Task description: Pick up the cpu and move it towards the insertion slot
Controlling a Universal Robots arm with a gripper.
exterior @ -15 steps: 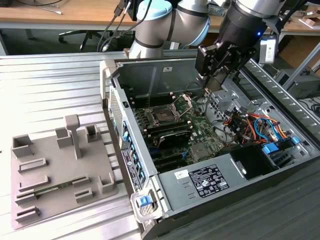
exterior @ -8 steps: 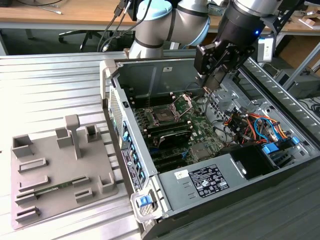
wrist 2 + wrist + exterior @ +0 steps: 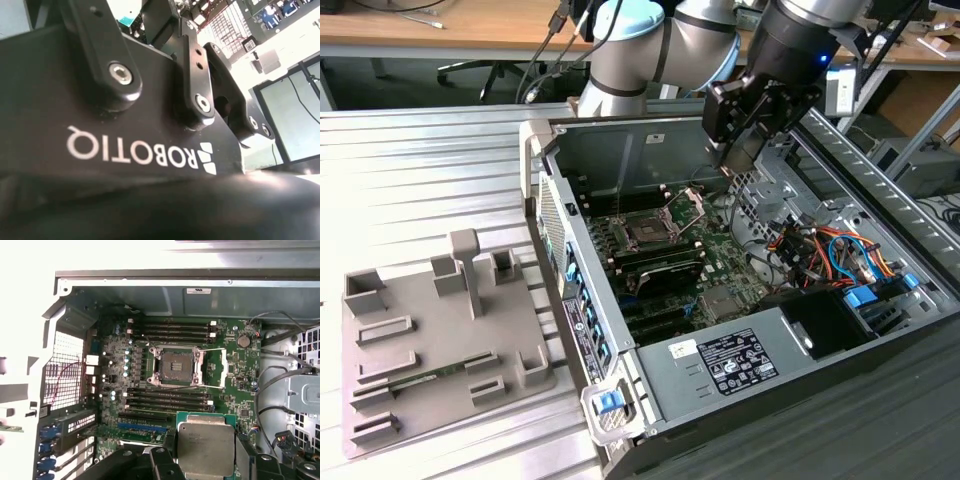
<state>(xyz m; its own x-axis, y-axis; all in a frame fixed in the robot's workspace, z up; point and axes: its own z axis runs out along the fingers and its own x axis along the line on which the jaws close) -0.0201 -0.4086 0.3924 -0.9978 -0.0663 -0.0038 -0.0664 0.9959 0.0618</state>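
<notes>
Gripper: our gripper (image 3: 738, 160) hangs over the open computer case (image 3: 720, 130), clamped on the cpu (image 3: 206, 449) — silvery top showing in the first wrist view.
Insertion slot: on the motherboard (image 3: 235, 385), we see the insertion slot (image 3: 177, 366) lying apart from the cpu, bracket raised, nearer the case's back wall.

Black gripper (image 3: 165, 22) body seen close up, its linkage bars (image 3: 195, 75) bolted with silver screws (image 3: 121, 74), pale panes in a dark frame (image 3: 295, 120) standing beyond it.
</notes>
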